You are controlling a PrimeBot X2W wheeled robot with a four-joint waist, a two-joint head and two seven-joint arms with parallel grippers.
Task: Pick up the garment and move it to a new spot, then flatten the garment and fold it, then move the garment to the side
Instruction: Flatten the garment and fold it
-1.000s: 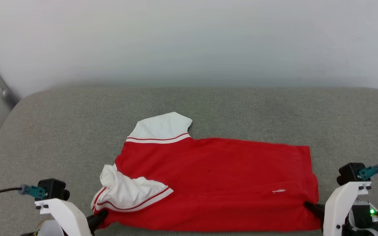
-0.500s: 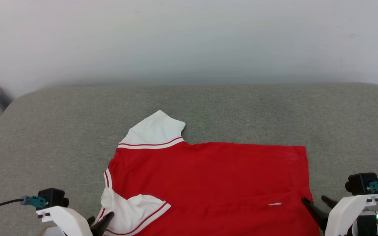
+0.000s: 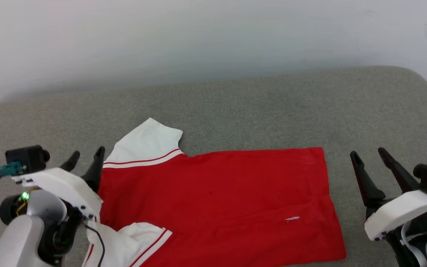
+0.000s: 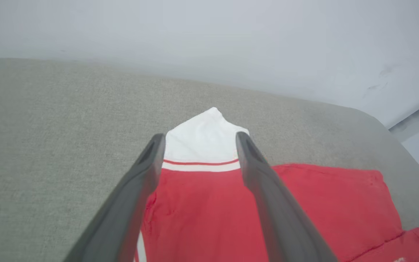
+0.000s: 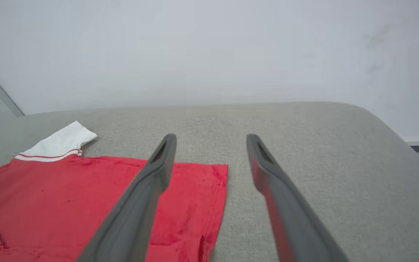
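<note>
The garment (image 3: 217,200) lies spread on the grey cushion, red body up, print hidden. One white sleeve (image 3: 145,142) points to the far left; the other white sleeve (image 3: 132,248) is bunched at the near left corner. My left gripper (image 3: 85,157) hovers open at the garment's left edge, near the far sleeve (image 4: 204,140), nothing between its fingers. My right gripper (image 3: 368,155) stands open just right of the garment's hem edge (image 5: 216,196), empty, above bare cushion.
The grey cushion (image 3: 258,107) runs wide, with a rounded right end (image 5: 387,131) dropping to floor. A pale wall (image 3: 198,37) rises directly behind it. Bare cushion lies behind the garment and to its right.
Both grippers opened and let go of the garment's near corners, then lifted away. The garment now rests flat. The head camera has shifted, so the whole scene sits differently.
</note>
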